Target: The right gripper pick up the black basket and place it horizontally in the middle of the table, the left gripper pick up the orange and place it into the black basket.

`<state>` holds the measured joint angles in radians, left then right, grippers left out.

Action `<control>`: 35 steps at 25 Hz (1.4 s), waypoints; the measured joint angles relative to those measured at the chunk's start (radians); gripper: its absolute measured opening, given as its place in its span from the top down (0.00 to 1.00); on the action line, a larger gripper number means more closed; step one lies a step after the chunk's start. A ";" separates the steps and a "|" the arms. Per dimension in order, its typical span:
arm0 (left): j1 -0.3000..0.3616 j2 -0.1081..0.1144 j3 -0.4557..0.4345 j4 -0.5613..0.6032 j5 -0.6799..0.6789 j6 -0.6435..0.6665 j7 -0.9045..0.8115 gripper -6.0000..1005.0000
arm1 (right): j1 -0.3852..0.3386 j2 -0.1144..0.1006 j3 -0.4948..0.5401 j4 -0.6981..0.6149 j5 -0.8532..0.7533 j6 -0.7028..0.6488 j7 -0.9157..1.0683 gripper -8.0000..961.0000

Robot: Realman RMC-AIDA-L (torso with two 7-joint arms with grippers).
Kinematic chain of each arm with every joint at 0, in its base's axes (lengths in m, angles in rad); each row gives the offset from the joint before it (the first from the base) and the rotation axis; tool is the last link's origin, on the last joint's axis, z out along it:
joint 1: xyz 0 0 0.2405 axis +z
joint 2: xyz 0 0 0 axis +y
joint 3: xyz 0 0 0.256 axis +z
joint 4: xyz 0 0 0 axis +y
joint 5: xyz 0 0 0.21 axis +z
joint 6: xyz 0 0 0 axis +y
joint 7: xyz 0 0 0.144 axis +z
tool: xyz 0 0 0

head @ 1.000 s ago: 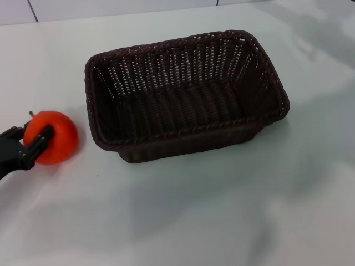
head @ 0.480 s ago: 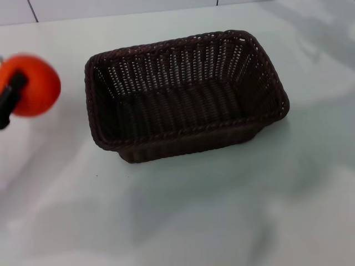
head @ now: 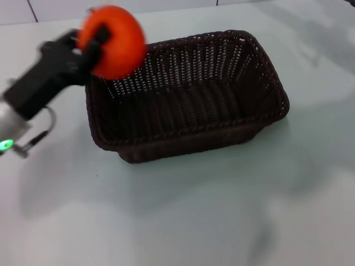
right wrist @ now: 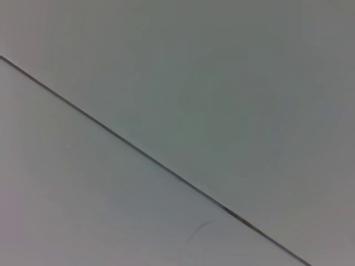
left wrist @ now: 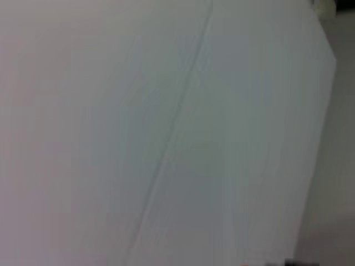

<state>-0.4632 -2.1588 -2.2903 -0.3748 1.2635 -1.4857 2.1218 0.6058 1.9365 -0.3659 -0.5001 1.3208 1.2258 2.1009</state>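
Note:
In the head view the black basket (head: 186, 94) stands on the white table (head: 183, 216), long side across, a little behind the middle. My left gripper (head: 102, 41) is shut on the orange (head: 113, 41) and holds it in the air over the basket's far left corner. The left arm (head: 41, 83) reaches in from the left. The right gripper is out of view. The wrist views show only pale surfaces with a thin seam.
The table's back edge meets a light wall at the top left (head: 16, 11). Bare white table surface lies in front of the basket and to its right (head: 316, 166).
My left gripper has lifted the orange off the table at the left and carried it up and to the right, to above the basket's left corner. The basket has not moved.

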 joint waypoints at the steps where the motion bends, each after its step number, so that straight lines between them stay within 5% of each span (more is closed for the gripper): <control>1: -0.015 -0.004 0.021 0.002 -0.002 0.044 -0.013 0.75 | -0.001 0.003 0.001 0.000 0.000 0.004 -0.005 0.15; 6: -0.041 -0.008 0.058 0.013 -0.006 0.123 -0.042 0.73 | -0.002 0.018 0.003 0.000 0.000 0.011 -0.031 0.15; 10: -0.032 -0.008 0.051 0.009 -0.010 0.109 -0.043 0.47 | -0.002 0.039 0.004 0.000 0.031 0.002 -0.090 0.15; 21: 0.018 -0.005 0.013 -0.010 -0.074 0.000 -0.032 0.26 | 0.006 0.102 0.004 0.006 0.248 -0.063 -0.361 0.15; 26: 0.103 -0.005 -0.119 -0.025 -0.157 -0.082 0.000 0.12 | 0.000 0.140 0.004 0.054 0.472 -0.108 -0.698 0.15; 35: 0.242 -0.008 -0.419 0.123 -0.281 -0.241 0.229 0.10 | -0.010 0.143 0.075 0.202 0.778 -0.132 -1.272 0.15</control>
<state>-0.2214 -2.1663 -2.7092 -0.2516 0.9821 -1.7270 2.3510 0.5955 2.0796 -0.2914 -0.2982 2.0987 1.0938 0.8290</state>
